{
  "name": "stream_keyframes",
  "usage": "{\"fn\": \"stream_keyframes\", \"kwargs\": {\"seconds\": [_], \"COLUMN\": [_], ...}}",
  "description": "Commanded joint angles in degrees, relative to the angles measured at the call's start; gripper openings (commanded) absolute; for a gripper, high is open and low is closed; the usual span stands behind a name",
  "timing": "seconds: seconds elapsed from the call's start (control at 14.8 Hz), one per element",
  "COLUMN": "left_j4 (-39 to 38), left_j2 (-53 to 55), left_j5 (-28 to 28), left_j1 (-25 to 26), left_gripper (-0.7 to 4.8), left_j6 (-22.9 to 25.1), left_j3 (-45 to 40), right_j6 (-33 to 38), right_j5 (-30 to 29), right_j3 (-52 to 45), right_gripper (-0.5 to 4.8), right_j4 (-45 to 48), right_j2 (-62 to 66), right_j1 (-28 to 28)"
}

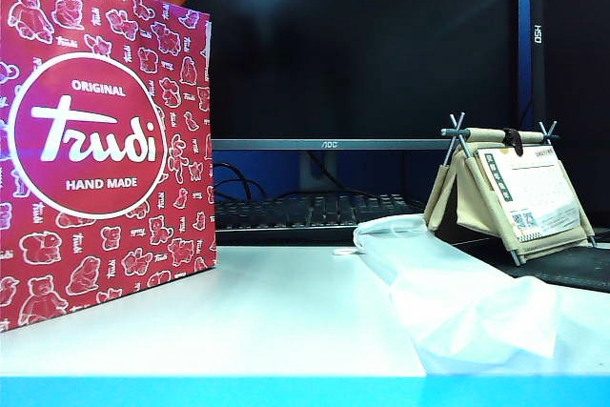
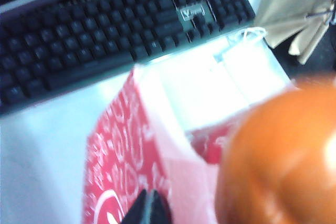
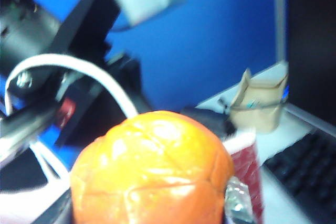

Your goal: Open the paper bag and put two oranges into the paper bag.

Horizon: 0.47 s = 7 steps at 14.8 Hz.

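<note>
- The bag (image 1: 105,140) is red with white animal outlines and a round Trudi logo; it stands upright on the white table (image 1: 276,321), mouth open.
- The right gripper (image 3: 152,203) holds an orange (image 3: 152,169), glossy and dimpled, just above the bag's mouth; its jaws stand wide around the fruit.
- The left gripper (image 2: 148,208) sits at the bag's rim, jaws pressed together; what it pinches cannot be told.
- Only the left wrist view shows the bag's pale inside.
- The exterior and left wrist views show a plastic bag (image 1: 457,293) lying well off from both grippers.
- Behind stand a keyboard (image 1: 305,212), monitor (image 1: 362,45) and desk calendar (image 1: 515,193).
</note>
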Motion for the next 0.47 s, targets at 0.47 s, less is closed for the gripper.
{"fn": "stream_keyframes", "kwargs": {"seconds": [0.47], "left_j4": [2.40], "left_j2": [-0.24], "left_j5": [-0.22], "left_j1": [0.04], "left_gripper": [-0.04], "left_j6": [-0.17], "left_j3": [0.31], "right_j6": [1.55], "right_j5": [-2.73], "right_j3": [0.50], "right_gripper": [1.62], "right_j4": [-4.31], "right_j2": [-0.37], "right_j1": [0.81]}}
